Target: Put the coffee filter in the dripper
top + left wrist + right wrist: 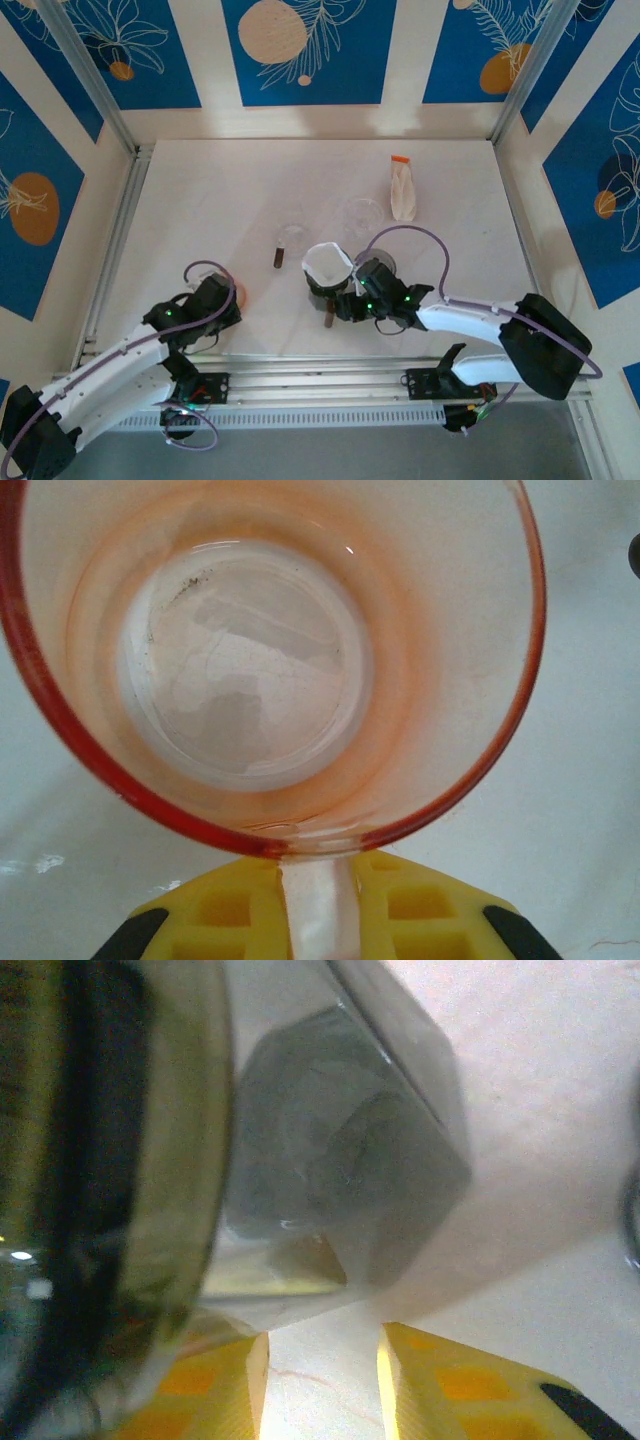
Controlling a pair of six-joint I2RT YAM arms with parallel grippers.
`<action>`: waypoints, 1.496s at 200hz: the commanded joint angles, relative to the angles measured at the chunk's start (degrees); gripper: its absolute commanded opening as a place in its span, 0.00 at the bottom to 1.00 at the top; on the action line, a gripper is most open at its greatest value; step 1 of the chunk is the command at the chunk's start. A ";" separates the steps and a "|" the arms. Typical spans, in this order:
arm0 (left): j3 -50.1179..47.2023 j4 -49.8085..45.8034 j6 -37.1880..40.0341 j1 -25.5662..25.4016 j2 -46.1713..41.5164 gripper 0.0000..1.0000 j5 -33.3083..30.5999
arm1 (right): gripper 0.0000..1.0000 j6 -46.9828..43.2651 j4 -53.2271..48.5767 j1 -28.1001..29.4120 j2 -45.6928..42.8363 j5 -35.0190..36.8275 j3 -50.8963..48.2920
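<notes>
My right gripper (323, 1350): spread, empty, beside dripper (322, 292). Left gripper (225, 300): pinching cup handle (318, 900). Risk: a bump tilts the filter (328, 265)

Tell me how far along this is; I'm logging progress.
Done, apparently: the white paper coffee filter sits in the smoky glass dripper. In hand: the left end effector grips an orange translucent plastic cup. Left: closing the open right end effector on the dripper.

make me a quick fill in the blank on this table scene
The left fingers pinch the ___ of the red cup.
The coffee filter is ___ in colour.
The packet lying far back has an ___ top.
The right fingers are ___ rather than shut, table showing between them.
Missing: handle, white, orange, open.
</notes>
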 commanded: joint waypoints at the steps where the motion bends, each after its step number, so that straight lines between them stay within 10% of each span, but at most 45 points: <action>1: -1.73 -3.61 -2.02 -0.49 -0.55 0.00 -0.27 | 0.35 -1.18 4.50 0.28 2.67 -1.62 2.74; 299: -3.20 -8.24 -3.72 -0.49 -7.39 0.00 -1.84 | 0.31 -0.66 3.96 4.58 48.39 -2.59 48.31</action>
